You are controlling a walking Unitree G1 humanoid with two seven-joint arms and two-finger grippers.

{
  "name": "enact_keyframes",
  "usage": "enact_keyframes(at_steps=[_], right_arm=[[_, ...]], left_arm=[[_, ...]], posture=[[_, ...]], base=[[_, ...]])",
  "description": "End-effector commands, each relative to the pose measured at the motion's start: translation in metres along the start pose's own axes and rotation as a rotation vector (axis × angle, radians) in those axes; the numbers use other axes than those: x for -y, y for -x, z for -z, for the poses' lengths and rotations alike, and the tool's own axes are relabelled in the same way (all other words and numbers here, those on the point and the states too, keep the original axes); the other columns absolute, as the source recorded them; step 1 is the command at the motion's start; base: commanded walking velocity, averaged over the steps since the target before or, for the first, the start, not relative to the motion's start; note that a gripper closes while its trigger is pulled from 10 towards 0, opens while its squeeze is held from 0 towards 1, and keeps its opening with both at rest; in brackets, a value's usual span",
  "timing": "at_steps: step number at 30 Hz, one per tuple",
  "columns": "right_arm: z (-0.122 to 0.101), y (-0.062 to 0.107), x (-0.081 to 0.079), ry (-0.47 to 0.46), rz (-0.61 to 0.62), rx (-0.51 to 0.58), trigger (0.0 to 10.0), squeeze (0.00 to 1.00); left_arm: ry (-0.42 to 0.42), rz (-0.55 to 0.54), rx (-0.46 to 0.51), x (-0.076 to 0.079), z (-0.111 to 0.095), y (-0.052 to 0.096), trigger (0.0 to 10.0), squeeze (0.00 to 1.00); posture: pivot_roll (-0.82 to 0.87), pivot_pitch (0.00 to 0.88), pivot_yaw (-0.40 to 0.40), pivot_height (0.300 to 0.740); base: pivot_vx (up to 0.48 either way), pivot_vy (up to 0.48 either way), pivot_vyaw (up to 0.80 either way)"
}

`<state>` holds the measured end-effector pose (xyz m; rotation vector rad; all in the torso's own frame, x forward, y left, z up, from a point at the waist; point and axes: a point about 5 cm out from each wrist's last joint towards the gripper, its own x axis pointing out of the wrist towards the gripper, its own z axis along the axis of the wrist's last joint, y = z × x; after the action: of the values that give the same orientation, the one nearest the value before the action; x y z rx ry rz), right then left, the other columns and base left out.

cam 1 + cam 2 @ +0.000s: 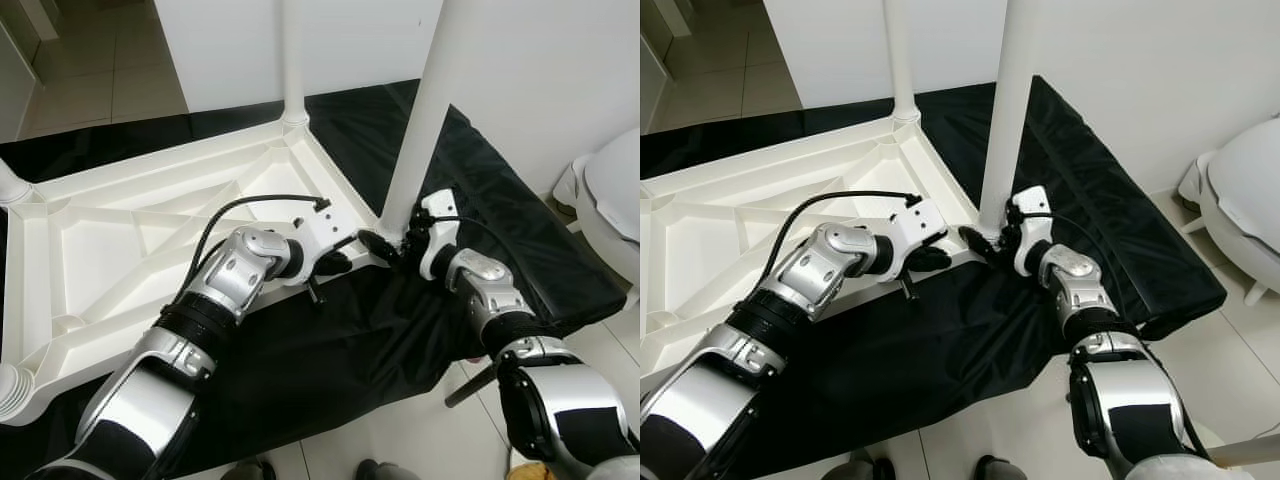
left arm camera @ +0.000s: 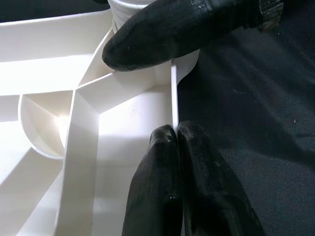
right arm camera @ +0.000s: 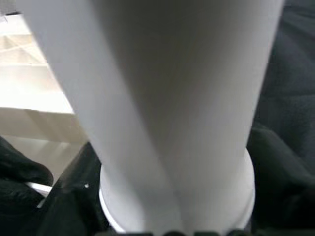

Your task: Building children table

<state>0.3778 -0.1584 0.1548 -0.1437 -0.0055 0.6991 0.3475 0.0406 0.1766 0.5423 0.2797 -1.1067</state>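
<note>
**A:** Where's the tabletop [image 1: 120,240]?

**B:** Upside down on the black cloth [image 1: 340,350], legs up. My left gripper [image 2: 173,135] pinches its near rim. My right gripper [image 1: 392,247] is clamped around the near-corner leg [image 1: 425,110] at its base.

Even bright indoor light; head views sharp; wrist views close, soft-focused; glare on white plastic.
</note>
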Motion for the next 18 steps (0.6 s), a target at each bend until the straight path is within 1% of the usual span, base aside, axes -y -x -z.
enact_keyframes(at_steps=[1, 6, 10, 11, 13, 14, 15, 16, 18], right_arm=[[0.004, 0.000, -0.001, -0.022, -0.002, -0.011, 0.0, 0.00], [0.006, 0.002, -0.001, -0.017, 0.011, 0.002, 0.0, 0.00], [0.009, 0.003, -0.001, -0.046, 0.053, 0.019, 0.0, 0.00], [0.011, 0.003, -0.001, -0.070, 0.089, 0.024, 0.0, 0.00], [0.016, 0.003, -0.004, -0.087, 0.147, 0.019, 0.0, 0.00], [0.020, 0.002, -0.007, -0.116, 0.182, 0.023, 0.0, 0.00], [0.023, 0.002, -0.009, -0.135, 0.201, 0.027, 0.0, 0.00], [0.023, 0.002, -0.009, -0.135, 0.201, 0.027, 0.0, 0.00], [0.027, 0.001, -0.014, -0.165, 0.257, 0.038, 0.0, 0.00]], left_arm=[[0.001, 0.039, -0.024, 0.003, 0.005, 0.001, 10.0, 0.00], [-0.004, 0.044, -0.027, 0.004, 0.006, 0.001, 10.0, 0.00], [-0.002, 0.047, -0.028, 0.006, 0.006, 0.001, 10.0, 0.00], [-0.001, 0.046, -0.028, 0.005, 0.007, 0.000, 10.0, 0.00], [0.000, 0.044, -0.028, 0.005, 0.007, 0.001, 10.0, 0.00], [-0.001, 0.043, -0.028, 0.005, 0.007, 0.001, 10.0, 0.00], [-0.001, 0.042, -0.028, 0.005, 0.007, 0.001, 10.0, 0.00], [-0.001, 0.042, -0.028, 0.005, 0.007, 0.001, 10.0, 0.00], [-0.002, 0.041, -0.028, 0.005, 0.007, 0.001, 10.0, 0.00]], posture=[[-0.02, 0.084, 0.078, 0.740], [-0.02, 0.084, 0.079, 0.740], [-0.02, 0.083, 0.071, 0.740], [-0.03, 0.083, 0.069, 0.740], [-0.03, 0.082, 0.067, 0.740], [-0.03, 0.081, 0.066, 0.740], [-0.03, 0.081, 0.065, 0.740], [-0.03, 0.081, 0.065, 0.740], [-0.03, 0.081, 0.064, 0.740]], base=[[0.000, 0.000, 0.00], [0.000, 0.000, 0.00], [0.000, 0.000, 0.00], [0.000, 0.000, 0.00], [0.000, 0.000, 0.00], [0.000, 0.000, 0.00], [0.000, 0.000, 0.00], [0.000, 0.000, 0.00], [0.000, 0.000, 0.00]])
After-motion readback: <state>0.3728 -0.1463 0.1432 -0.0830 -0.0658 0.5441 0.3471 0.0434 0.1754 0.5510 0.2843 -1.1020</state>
